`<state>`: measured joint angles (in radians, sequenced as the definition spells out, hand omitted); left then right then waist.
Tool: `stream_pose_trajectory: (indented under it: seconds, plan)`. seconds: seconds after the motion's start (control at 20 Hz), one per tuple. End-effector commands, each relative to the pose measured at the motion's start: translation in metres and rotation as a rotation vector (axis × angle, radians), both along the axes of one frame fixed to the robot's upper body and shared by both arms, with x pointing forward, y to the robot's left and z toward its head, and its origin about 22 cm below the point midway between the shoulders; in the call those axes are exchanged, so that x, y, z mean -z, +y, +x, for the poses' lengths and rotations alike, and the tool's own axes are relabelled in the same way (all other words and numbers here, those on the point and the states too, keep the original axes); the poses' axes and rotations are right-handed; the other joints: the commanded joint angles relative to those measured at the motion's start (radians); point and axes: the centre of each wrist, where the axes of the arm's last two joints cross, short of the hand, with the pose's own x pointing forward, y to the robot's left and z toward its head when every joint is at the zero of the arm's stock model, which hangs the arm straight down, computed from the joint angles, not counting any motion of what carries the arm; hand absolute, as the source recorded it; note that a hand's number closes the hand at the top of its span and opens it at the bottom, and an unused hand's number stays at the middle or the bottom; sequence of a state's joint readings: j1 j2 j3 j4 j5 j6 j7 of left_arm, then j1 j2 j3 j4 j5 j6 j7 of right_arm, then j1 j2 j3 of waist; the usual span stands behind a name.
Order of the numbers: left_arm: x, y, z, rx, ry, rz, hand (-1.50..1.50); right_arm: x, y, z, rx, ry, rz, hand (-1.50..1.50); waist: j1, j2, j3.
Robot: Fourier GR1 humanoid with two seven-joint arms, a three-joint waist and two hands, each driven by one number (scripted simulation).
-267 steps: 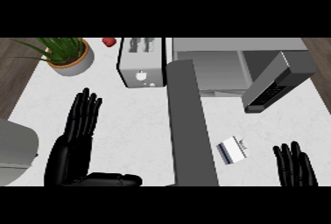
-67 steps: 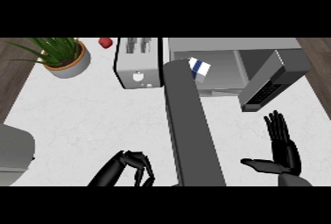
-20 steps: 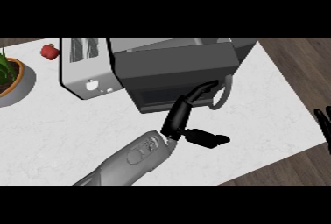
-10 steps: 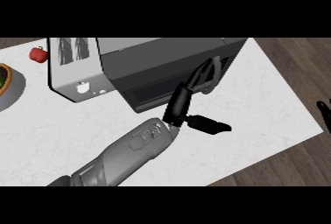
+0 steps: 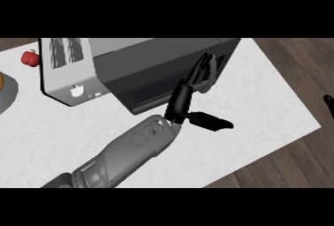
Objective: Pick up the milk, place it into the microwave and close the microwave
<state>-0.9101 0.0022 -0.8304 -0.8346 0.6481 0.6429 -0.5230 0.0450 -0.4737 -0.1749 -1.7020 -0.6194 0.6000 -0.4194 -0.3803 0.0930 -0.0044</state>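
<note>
The dark grey microwave (image 5: 157, 57) stands at the back of the white counter (image 5: 261, 110), its door shut flush against the body. No milk carton shows anywhere in view. My left hand (image 5: 182, 100) reaches in from the lower left. Its straight fingers (image 5: 203, 70) lie flat against the door's right end, and the thumb (image 5: 210, 121) sticks out to the right above the counter. It holds nothing. Of my right hand (image 5: 328, 105) only a dark sliver shows at the right edge, off the counter.
A white toaster (image 5: 64, 66) stands directly left of the microwave, with a red apple (image 5: 29, 57) to the left of it. A rounded rim (image 5: 4, 90) shows at the far left edge. The counter's right and front edges drop to a wooden floor (image 5: 287, 159).
The left hand's fingers have straightened and slid further up along the door's right end. The whole scene has shifted slightly left in view.
</note>
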Motion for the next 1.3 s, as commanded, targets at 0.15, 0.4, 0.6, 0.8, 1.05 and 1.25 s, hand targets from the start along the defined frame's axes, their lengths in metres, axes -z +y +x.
stream_pose_trajectory:
  seconds: [0.15, 0.4, 0.6, 0.8, 1.05, 1.25]
  plan:
    - [-0.006, 0.000, 0.010, -0.037, -0.010, -0.014, -1.50, -0.009, -0.004, 0.006, 0.000, 0.001, -0.007, -1.50, -0.022, 0.008, 0.001]
    - [-0.008, -0.001, 0.013, -0.046, -0.023, -0.029, -1.50, -0.015, -0.009, 0.008, -0.008, 0.010, -0.011, -1.50, -0.033, 0.010, 0.001]
    - [-0.008, -0.002, 0.013, -0.050, -0.039, -0.031, -1.50, -0.021, -0.008, 0.012, -0.024, -0.002, -0.012, -1.50, -0.033, 0.009, 0.002]
    - [-0.001, 0.001, 0.011, -0.058, -0.022, -0.033, -1.50, -0.025, -0.009, 0.014, -0.039, 0.002, -0.018, -1.50, -0.040, 0.010, 0.001]
    - [-0.003, 0.000, 0.013, -0.066, -0.046, -0.039, -1.50, -0.028, -0.010, 0.015, -0.044, 0.004, -0.014, -1.50, -0.050, 0.011, 0.001]
    - [0.000, 0.001, 0.014, -0.064, -0.041, -0.038, -1.50, -0.032, -0.011, 0.018, -0.055, -0.003, -0.008, -1.50, -0.044, 0.014, 0.003]
